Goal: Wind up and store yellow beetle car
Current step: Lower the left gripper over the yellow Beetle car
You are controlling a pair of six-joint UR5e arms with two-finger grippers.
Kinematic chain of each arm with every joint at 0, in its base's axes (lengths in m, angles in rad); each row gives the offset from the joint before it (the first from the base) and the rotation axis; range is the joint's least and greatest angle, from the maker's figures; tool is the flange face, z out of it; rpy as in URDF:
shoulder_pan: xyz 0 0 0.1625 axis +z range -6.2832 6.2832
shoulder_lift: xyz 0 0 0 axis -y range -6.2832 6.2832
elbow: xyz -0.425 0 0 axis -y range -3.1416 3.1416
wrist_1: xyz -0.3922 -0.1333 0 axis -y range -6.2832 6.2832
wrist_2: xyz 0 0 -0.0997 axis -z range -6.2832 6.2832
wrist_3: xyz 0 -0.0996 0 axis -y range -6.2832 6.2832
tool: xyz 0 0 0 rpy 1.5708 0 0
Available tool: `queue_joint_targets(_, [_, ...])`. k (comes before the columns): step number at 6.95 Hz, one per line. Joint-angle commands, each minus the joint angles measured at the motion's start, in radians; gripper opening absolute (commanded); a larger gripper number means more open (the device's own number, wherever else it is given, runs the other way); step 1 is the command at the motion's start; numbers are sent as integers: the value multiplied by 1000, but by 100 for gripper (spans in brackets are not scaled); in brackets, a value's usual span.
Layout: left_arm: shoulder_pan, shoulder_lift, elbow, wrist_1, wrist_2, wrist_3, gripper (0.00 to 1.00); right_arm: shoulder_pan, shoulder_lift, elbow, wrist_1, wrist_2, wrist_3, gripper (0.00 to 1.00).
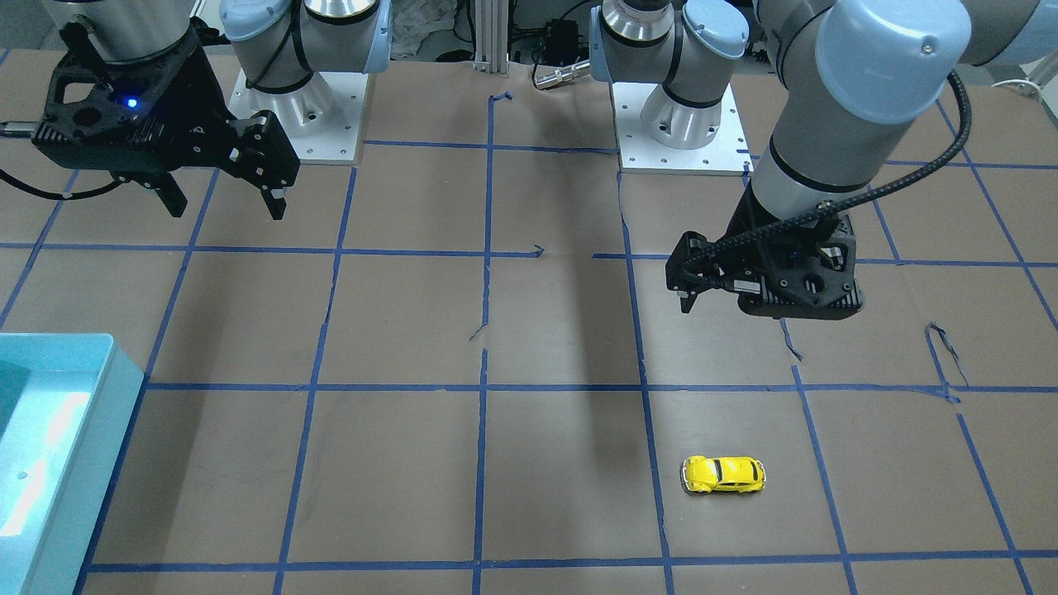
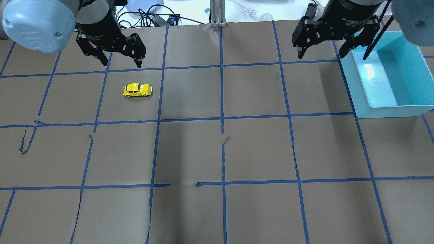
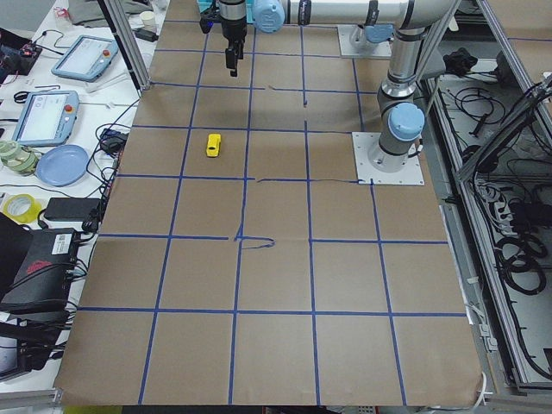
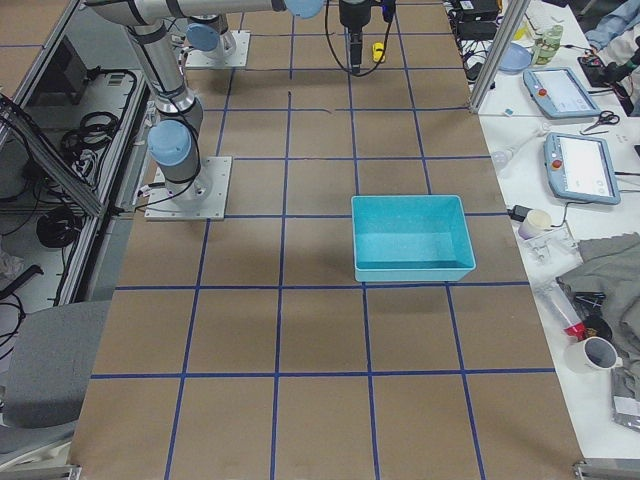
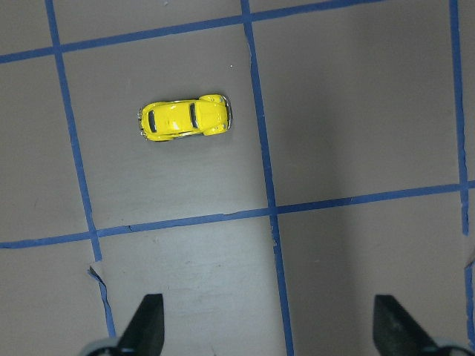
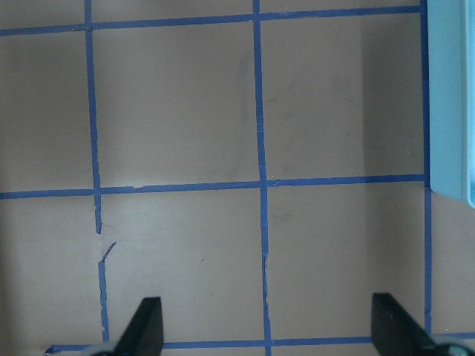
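The yellow beetle car [image 2: 137, 90] stands on its wheels on the brown table, in the left half of the overhead view. It also shows in the front view [image 1: 723, 474] and in the left wrist view [image 5: 185, 119]. My left gripper [image 2: 121, 62] hangs open and empty above the table, just beyond the car on the far side and apart from it. In the left wrist view the left gripper [image 5: 271, 330] has its fingertips wide apart, with the car well ahead of them. My right gripper [image 2: 321, 54] is open and empty, raised beside the bin.
A light-blue bin [image 2: 359, 88] stands at the table's right side and looks empty; its wall shows in the right wrist view [image 6: 449, 96] and the front view [image 1: 107, 388]. Blue tape lines grid the brown table top; the tape is torn in places.
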Motion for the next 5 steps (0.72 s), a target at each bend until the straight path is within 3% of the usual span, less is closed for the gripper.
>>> queue_joint_targets(1, [58, -16, -18, 59, -1, -267, 100, 0, 1, 0, 0, -1, -2, 100])
queue_joint_targets(3, [144, -39, -87, 73, -2, -632, 100, 0, 0, 2, 2, -1, -4, 100])
queue_joint_targets(4, [149, -64, -115, 125, -4, -770, 100, 0, -2, 8, 2, -2, -4, 100])
queue_joint_targets(5, [147, -102, -147, 259, -13, -872, 100, 0, -5, 9, 2, -2, -5, 100])
